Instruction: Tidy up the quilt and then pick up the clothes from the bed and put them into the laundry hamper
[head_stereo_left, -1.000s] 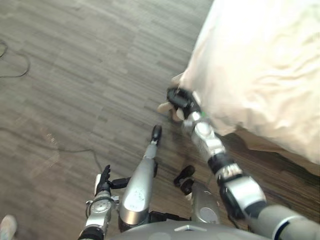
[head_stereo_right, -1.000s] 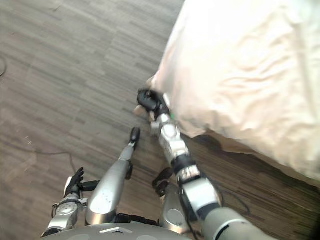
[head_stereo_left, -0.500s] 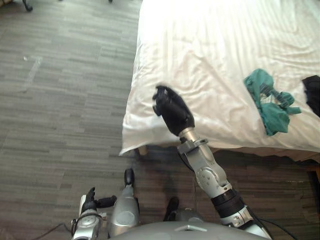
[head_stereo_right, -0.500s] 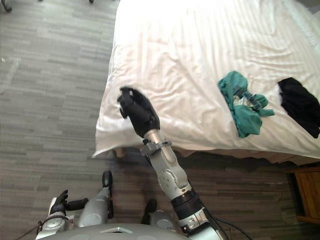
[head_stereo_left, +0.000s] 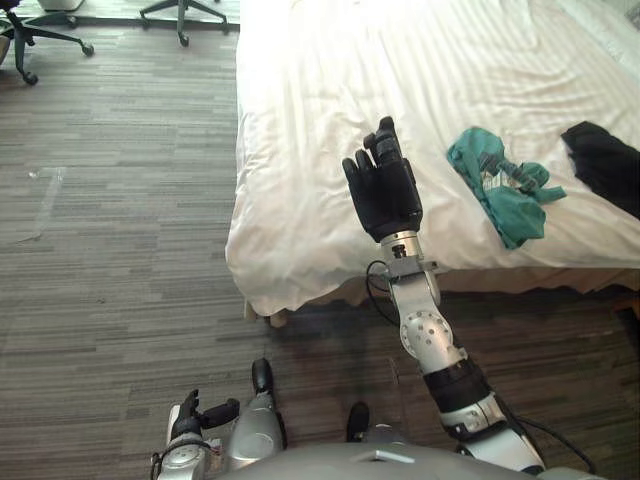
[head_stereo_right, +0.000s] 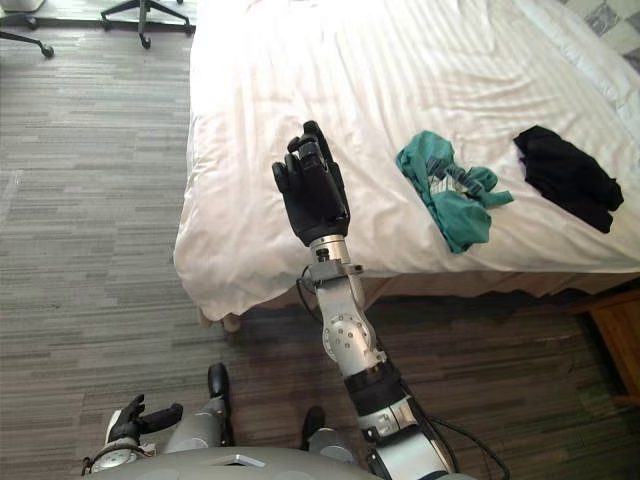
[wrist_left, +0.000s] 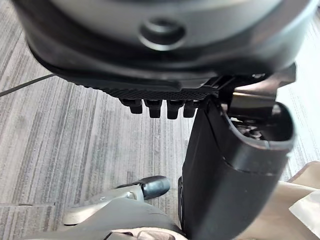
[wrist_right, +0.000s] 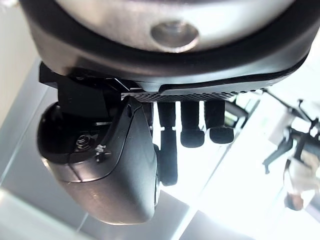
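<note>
1 teal garment (head_stereo_right: 445, 195) and 1 black garment (head_stereo_right: 565, 178) on white quilt (head_stereo_right: 300, 80)

quilt (head_stereo_left: 330, 120): smooth white cloth | green garment (head_stereo_left: 500, 185): crumpled cloth | floor (head_stereo_left: 110, 250): matt wood-grain planks

One bed, covered by one white quilt (head_stereo_right: 300, 80), spans the upper right. Two clothes lie on it: one teal garment (head_stereo_right: 445, 190) and one black garment (head_stereo_right: 565, 175). Upper left, two chairs: first chair base (head_stereo_left: 50, 37), second chair base (head_stereo_left: 183, 10).
</note>
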